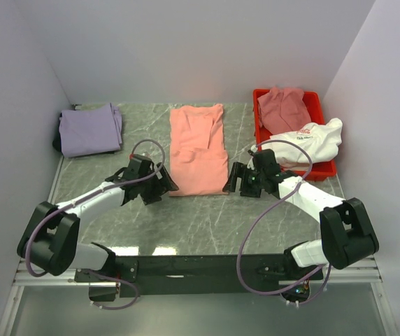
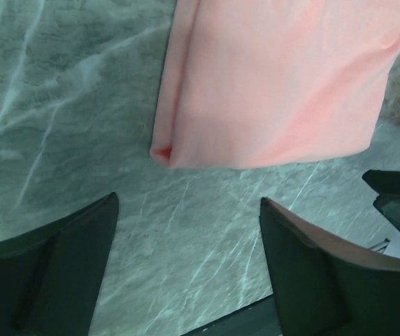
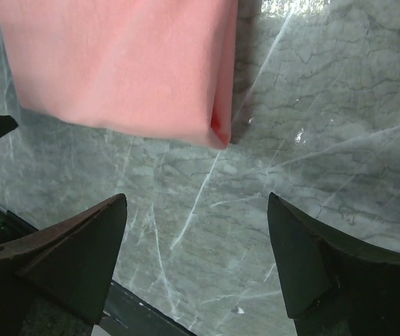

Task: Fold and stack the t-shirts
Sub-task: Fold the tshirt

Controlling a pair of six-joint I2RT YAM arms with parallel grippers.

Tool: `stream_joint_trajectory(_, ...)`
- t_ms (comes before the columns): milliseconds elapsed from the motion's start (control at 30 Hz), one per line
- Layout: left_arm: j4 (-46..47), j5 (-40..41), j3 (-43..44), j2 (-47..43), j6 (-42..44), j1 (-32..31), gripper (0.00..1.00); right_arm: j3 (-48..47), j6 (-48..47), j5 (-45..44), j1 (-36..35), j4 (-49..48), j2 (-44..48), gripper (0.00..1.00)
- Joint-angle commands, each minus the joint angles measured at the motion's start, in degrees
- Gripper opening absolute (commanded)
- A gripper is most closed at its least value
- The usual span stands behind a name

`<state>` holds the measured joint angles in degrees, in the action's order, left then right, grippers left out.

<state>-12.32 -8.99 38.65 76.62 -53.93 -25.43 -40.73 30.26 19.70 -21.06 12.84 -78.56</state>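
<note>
Here the salmon-pink t-shirt point(image 1: 198, 148), soft cloth folded into a long smooth rectangle, lies flat mid-table on veined grey marble point(image 1: 207, 217). There are four tees: a lavender t-shirt point(image 1: 89, 129) far left, and a dusty rose t-shirt point(image 1: 285, 105) and white t-shirt point(image 1: 312, 142) in one red plastic bin point(image 1: 259, 105). The left gripper point(image 1: 163, 183) and right gripper point(image 1: 233, 180) flank the salmon tee's near corners, jaws wide and empty, apart from the cloth.

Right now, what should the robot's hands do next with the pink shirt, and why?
Probably ease the left gripper and right gripper, both open, forward to pinch the near corners of the salmon-pink t-shirt. It lies as a long strip, a corner ahead of each, so folding it in half looks next.
</note>
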Motion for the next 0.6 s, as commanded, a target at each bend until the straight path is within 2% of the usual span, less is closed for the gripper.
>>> stream_joint_trajectory(0, 2.91, -0.23, 0.02, 2.04, -1.09, -0.32, 0.81, 0.56, 0.94, 0.86, -0.56, -3.43, 1.31, 0.88)
stream_joint_trajectory(233, 5.37, -1.46, -1.47, 4.67, -1.7, -0.32, 0.64, 0.13, 0.68, 0.95, -0.65, -3.26, -0.1, 0.88)
stream_joint_trajectory(467, 7.39, -1.91, -0.69, 8.54, -2.14, -0.41, 0.58, -0.31, 0.5, 1.21, -0.74, -3.61, -1.33, 0.88)
stream_joint_trajectory(567, 7.48, 0.02, 0.28, 10.3, -2.75, -0.23, 0.52, -0.23, 0.41, 1.13, -0.65, -3.79, -1.85, 0.88)
